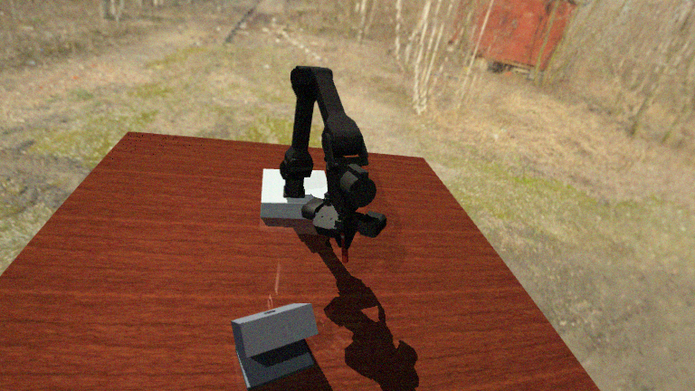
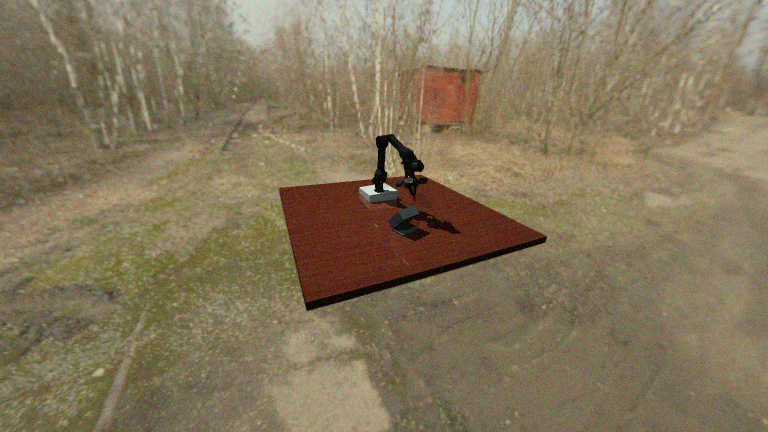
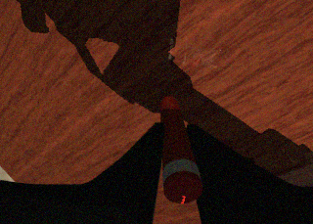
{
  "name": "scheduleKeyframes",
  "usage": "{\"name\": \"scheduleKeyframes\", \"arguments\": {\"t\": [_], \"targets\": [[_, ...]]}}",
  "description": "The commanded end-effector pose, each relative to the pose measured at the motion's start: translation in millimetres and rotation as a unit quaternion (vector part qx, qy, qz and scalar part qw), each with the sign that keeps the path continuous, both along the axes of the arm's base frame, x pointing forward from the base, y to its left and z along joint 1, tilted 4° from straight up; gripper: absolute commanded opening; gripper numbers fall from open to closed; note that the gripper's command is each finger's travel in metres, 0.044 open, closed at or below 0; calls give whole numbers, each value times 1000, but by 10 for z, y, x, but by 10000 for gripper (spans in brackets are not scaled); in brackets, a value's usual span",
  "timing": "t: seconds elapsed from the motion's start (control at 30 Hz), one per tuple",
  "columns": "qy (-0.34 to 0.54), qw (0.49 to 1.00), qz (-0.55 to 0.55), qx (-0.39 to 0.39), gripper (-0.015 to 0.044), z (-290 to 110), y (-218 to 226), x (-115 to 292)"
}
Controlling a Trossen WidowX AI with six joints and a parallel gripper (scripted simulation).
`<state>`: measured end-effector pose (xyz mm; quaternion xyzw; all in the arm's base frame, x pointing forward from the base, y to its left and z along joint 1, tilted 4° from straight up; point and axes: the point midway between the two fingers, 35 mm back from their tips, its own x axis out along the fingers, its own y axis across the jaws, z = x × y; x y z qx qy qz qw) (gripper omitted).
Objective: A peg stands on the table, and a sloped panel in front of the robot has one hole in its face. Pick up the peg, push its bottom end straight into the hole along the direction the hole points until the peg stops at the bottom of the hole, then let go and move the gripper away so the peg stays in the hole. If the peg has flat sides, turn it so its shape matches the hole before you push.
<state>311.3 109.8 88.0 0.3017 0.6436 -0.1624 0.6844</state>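
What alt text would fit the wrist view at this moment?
The hand is shut on a dark red round peg with a grey band near its closer end, held between two black fingers. Below lies the reddish wood-grain table, crossed by the arm's dark shadow.
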Motion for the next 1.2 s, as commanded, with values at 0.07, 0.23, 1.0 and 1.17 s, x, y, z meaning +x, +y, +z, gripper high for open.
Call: {"name": "scheduleKeyframes", "arguments": {"t": [0.07, 0.23, 1.0, 1.17], "targets": [[-4, 1000, -23, 12, 0, -2, -62, 29], [-9, 999, -42, 22, 0, 5, -117, 65], [-35, 989, -128, 68, 0, 47, -384, 213], [-41, 985, -145, 77, 0, 58, -446, 242]]}}
